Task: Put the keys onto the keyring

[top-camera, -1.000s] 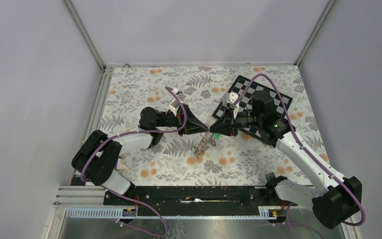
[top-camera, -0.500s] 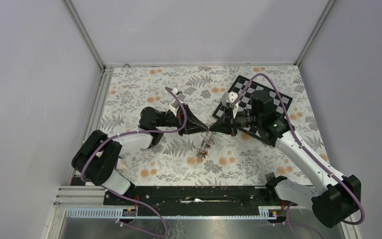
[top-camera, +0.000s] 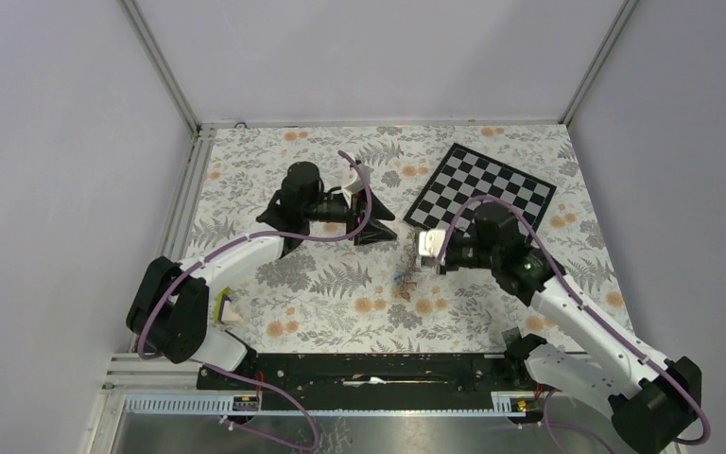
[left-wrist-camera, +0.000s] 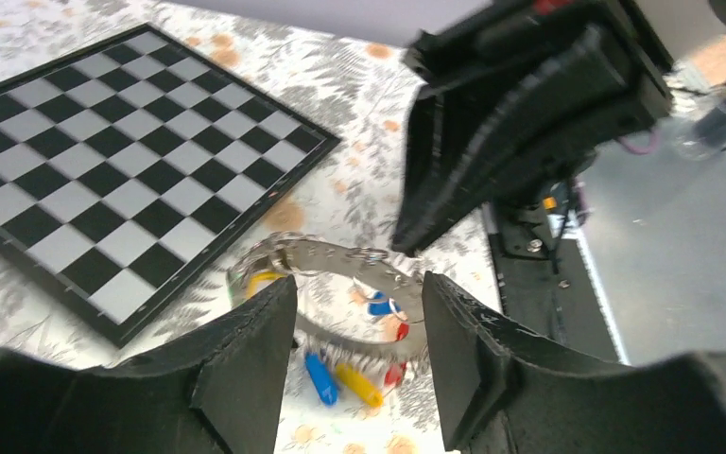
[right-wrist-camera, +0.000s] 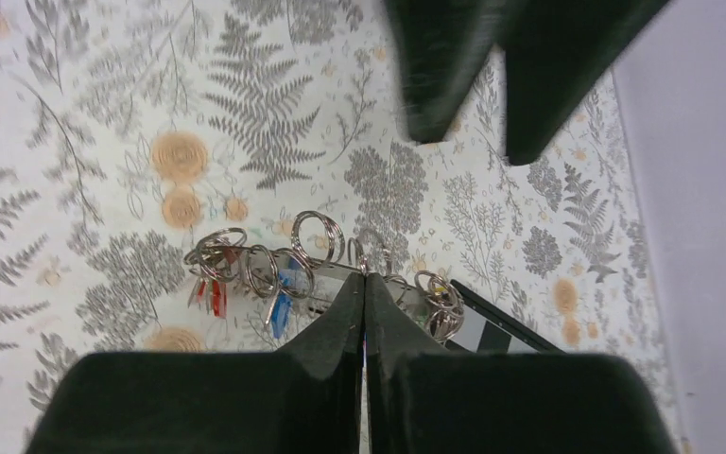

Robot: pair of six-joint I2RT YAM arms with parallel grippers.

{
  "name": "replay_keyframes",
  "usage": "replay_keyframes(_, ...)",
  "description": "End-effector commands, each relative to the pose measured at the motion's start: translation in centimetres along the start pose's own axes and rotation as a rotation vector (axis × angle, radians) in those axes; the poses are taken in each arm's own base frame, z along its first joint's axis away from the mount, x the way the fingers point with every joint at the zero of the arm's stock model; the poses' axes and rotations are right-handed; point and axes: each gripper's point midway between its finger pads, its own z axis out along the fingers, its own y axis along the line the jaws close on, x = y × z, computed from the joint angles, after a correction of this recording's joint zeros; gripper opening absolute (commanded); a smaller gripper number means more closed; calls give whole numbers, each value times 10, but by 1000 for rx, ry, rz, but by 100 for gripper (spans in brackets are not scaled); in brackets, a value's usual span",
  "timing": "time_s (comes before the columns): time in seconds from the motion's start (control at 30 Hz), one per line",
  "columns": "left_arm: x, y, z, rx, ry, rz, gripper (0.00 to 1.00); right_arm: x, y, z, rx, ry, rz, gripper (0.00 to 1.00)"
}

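The right gripper (right-wrist-camera: 364, 293) was pinched shut on the broad flat grey metal keyring (left-wrist-camera: 331, 253), its bright plastic-headed keys (left-wrist-camera: 319, 376) dangling over the floral table (right-wrist-camera: 76, 113). Beyond, the left gripper (left-wrist-camera: 357, 282) stood open, empty; holding the ring steady would likely ease its approach.

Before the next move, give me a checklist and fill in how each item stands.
1. Right gripper shut on the keyring: ok.
2. Left gripper open and not touching the keyring: ok.
3. Keys hang from the keyring on small rings: ok for the red and blue ones.
4. Every key threaded on: cannot tell.
5. Keys lifted clear of the table: ok.
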Motion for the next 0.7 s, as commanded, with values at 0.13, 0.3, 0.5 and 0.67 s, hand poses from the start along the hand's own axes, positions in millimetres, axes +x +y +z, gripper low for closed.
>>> replay_keyframes(0.13,19,33,-12,-176,146,75,56,5,-2,2,117,46,-417,0)
replay_keyframes(0.3,25,34,-13,-174,154,93,56,13,1,2,139,64,-465,0)
replay_keyframes(0.5,32,15,-8,-55,155,161,53,10,0,3,147,56,-412,0)
replay_keyframes(0.67,27,3,7,20,164,220,48,1,5,9,81,49,-162,0)
